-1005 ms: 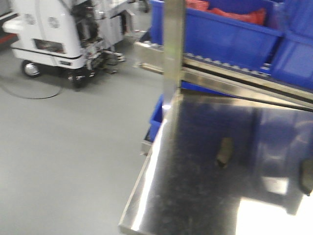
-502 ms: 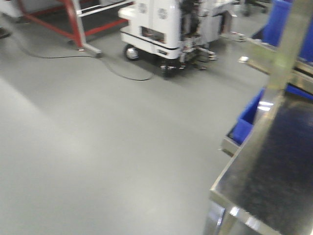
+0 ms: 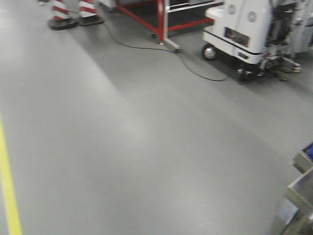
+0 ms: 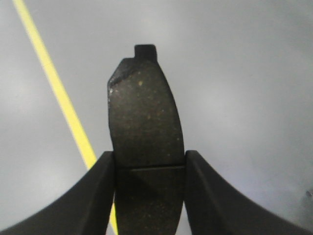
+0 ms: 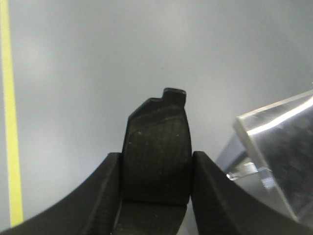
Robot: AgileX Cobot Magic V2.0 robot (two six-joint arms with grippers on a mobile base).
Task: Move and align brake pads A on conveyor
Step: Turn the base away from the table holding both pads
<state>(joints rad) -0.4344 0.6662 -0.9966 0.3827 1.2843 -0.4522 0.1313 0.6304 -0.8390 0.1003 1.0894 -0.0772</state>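
In the left wrist view a dark-grey curved brake pad (image 4: 144, 122) with a thin groove across it stands upright between the black fingers of my left gripper (image 4: 149, 164), which is shut on it, above grey floor. In the right wrist view a second brake pad (image 5: 156, 147) is held the same way, with my right gripper (image 5: 156, 164) shut on its sides. The conveyor is out of view. Neither gripper shows in the front view.
The front view shows grey floor with a yellow line (image 3: 9, 196) at the left. A white wheeled machine (image 3: 249, 29), a red frame (image 3: 161, 19), striped cones (image 3: 73, 12) and a floor cable (image 3: 190, 66) stand at the back. The shiny steel table's corner (image 3: 298, 200) sits at the lower right, also (image 5: 283, 147).
The front view has swung left: the steel table and blue bins slid out to the right, and the open floor, red frame, cones and yellow line came into view.
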